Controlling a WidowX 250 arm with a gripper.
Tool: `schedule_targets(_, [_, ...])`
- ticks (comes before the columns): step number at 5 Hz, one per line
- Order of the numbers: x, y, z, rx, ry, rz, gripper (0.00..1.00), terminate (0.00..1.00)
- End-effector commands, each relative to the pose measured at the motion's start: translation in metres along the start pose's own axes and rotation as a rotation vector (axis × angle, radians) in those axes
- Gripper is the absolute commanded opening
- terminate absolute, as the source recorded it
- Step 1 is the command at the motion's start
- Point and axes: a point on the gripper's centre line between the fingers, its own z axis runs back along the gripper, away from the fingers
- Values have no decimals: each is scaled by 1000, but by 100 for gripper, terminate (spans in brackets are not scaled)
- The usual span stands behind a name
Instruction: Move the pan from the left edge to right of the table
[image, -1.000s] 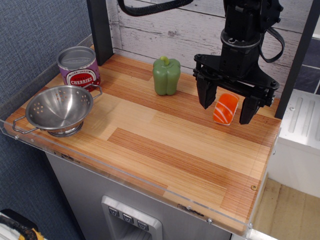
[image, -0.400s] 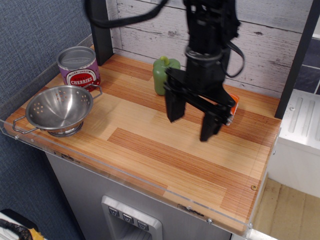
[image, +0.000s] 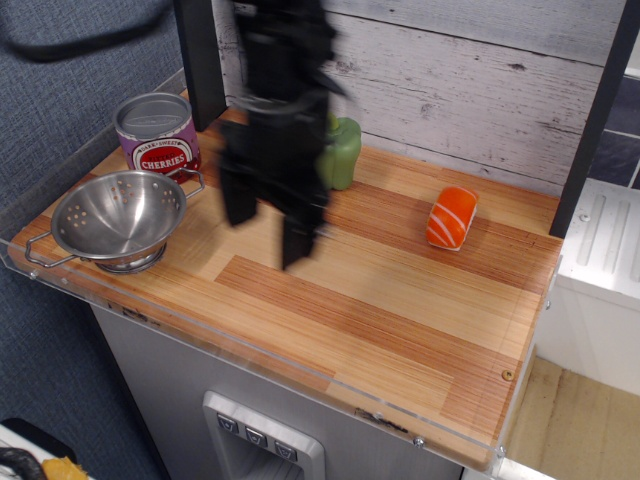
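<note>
The pan (image: 118, 219) is a shiny steel colander bowl with small holes and two wire loop handles. It sits upright at the left edge of the wooden table (image: 400, 300). My black gripper (image: 268, 228) is motion-blurred above the table's left-middle, to the right of the pan and apart from it. Its two fingers (image: 298, 243) point down, spread apart and empty.
A purple cherries can (image: 157, 133) stands just behind the pan. A green bell pepper (image: 343, 150) is at the back, partly hidden by my arm. An orange and white sushi piece (image: 452, 217) lies at the right. A dark post (image: 203, 60) stands at the back left.
My gripper has swept left across the table, from over the sushi piece, past the pepper, to near the pan. It stays open. The objects have not moved.
</note>
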Motion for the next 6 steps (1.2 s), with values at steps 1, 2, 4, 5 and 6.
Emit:
schedule_targets(1, [-28,52,8,93,-41,77,100,0])
schedule_targets(2, [-34,65,0,125,-6,94,100,0])
schedule_targets(4, [-37,73,-31,86,-25,43,100,0])
schedule_targets(5, [-40,80,-42,78,-47,79,100,0])
schedule_targets(6, [-41,80,-52,63,-32,37,100,0])
